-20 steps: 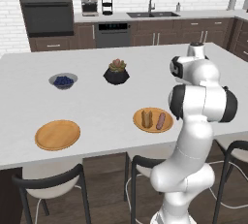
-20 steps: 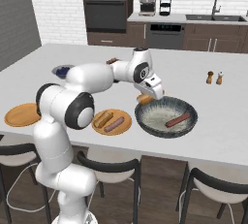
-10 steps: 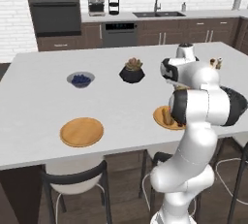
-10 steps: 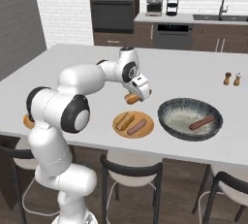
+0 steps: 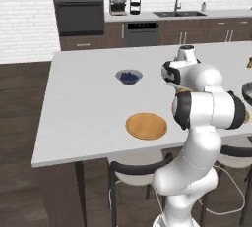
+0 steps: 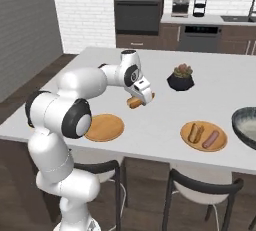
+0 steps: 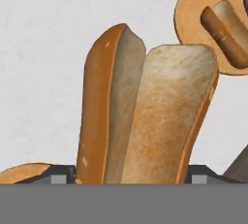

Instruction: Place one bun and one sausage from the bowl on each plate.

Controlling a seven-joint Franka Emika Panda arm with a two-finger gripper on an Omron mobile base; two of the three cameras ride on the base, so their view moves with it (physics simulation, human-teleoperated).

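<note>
- While raised above the worktop, the pincer pinches a bun.
- Near the worktop's front edge: one bare plate; another plate carrying a bun and sausage.

- No words, brand names, numbers or signs can be read anywhere in these views.
- The black wall oven has a dark control strip, too small and blurred to read.
- The silver coffee machine on the back kitchen worktop bears no legible mark.
</note>
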